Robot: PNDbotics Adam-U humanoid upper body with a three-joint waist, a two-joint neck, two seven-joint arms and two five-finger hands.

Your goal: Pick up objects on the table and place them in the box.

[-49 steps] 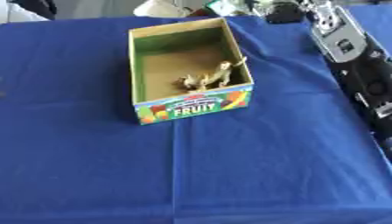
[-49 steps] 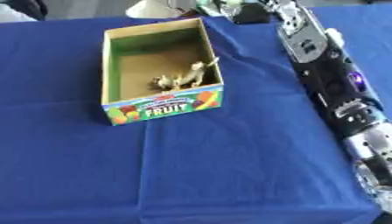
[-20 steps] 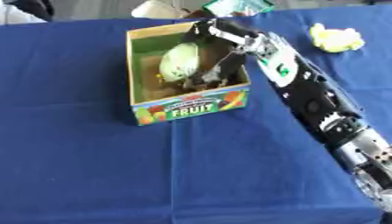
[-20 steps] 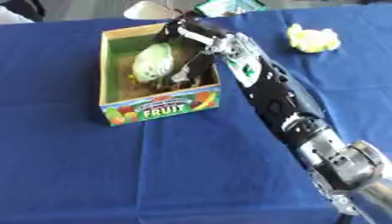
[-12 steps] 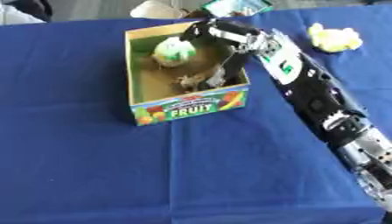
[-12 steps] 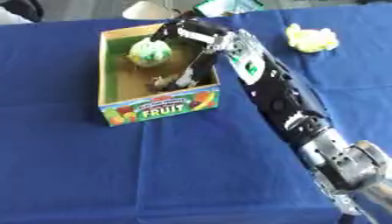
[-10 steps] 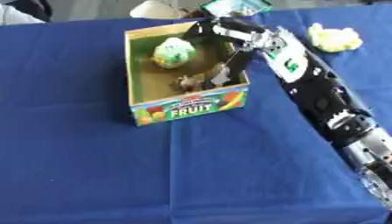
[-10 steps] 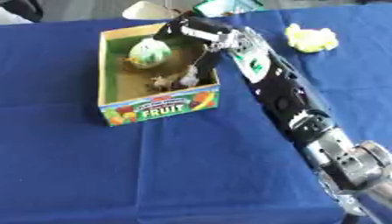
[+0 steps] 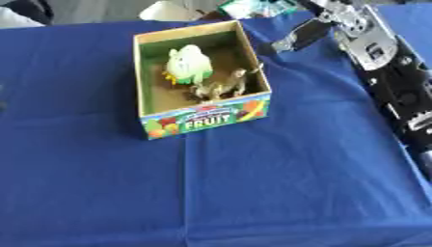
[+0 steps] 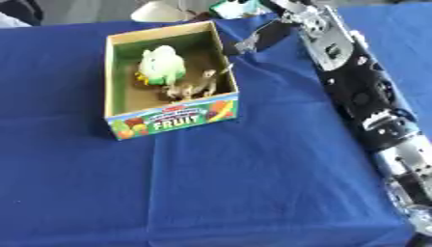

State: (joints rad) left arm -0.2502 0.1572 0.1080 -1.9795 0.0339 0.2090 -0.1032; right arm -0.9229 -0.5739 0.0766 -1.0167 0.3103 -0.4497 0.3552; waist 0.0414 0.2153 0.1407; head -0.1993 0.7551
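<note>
The box (image 9: 202, 118) stands on the blue-covered surface (image 9: 253, 193), holding a pale green toy (image 9: 187, 61) and a small tan figure (image 9: 221, 86). Beyond its far corner the right robot hand (image 10: 253, 39) shows; its fingers are wide apart. The next reach should clear the box wall. Past the surface lie indistinct items.

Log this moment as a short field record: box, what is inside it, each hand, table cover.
box: open cardboard box printed FRUIT on its front, standing on the cloth
contents: pale green toy toward the back; small tan animal figure in front of it
right hand: right hand outside the box, past its far right corner, holding nothing; fingers wide apart
left hand: not in view
table cover: blue cloth
</note>
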